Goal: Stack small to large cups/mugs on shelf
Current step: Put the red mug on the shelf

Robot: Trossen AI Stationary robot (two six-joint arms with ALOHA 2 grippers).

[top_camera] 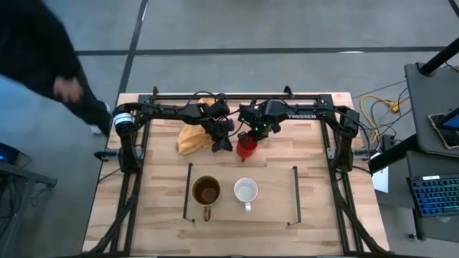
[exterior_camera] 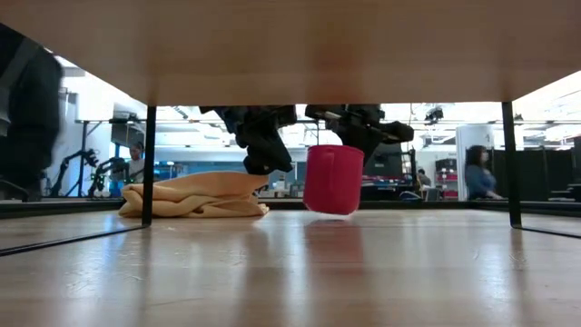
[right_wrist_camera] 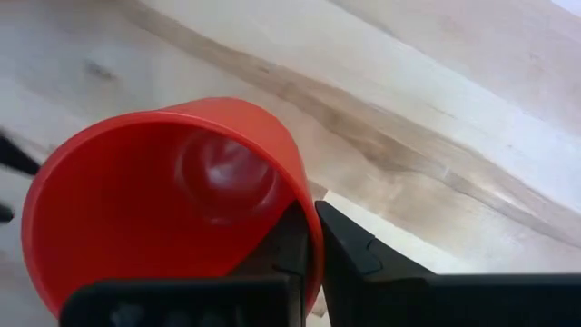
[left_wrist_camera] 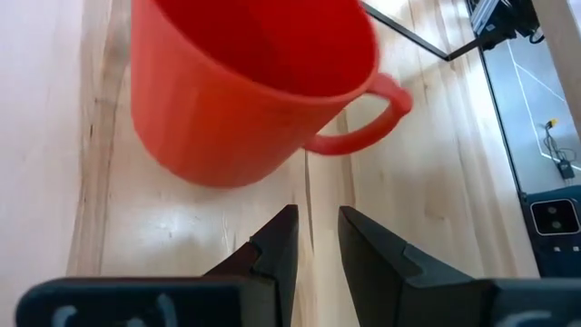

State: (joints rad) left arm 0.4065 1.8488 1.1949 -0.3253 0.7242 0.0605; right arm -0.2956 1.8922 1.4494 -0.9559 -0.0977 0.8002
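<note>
The small red mug [top_camera: 246, 148] is beyond the shelf's far edge, tilted, and my right gripper [top_camera: 252, 133] is shut on it. My left gripper [top_camera: 224, 141] hangs just left of it with a narrow gap between its fingers [left_wrist_camera: 316, 238]. It touches nothing, and the mug's handle [left_wrist_camera: 374, 116] is ahead of it. The olive-brown mug [top_camera: 206, 191] and the white mug [top_camera: 246, 190] stand upright side by side on the light-wood shelf [top_camera: 272, 208]. The shelf has black rails [top_camera: 295, 195] at its short ends. My right gripper pinches the red mug's wall at the rim [right_wrist_camera: 307, 238], one finger inside [right_wrist_camera: 283, 245] and one outside [right_wrist_camera: 349, 250], coming from above. The mug [exterior_camera: 333, 179] hangs tilted below the fingers. I cannot tell whether its base touches the tabletop.
A yellow cloth [top_camera: 192, 139] lies bunched on the table left of my left gripper. A person in dark clothing [top_camera: 43, 57] stands off the table's far left corner. Bare tabletop [top_camera: 315, 143] lies right of the red mug.
</note>
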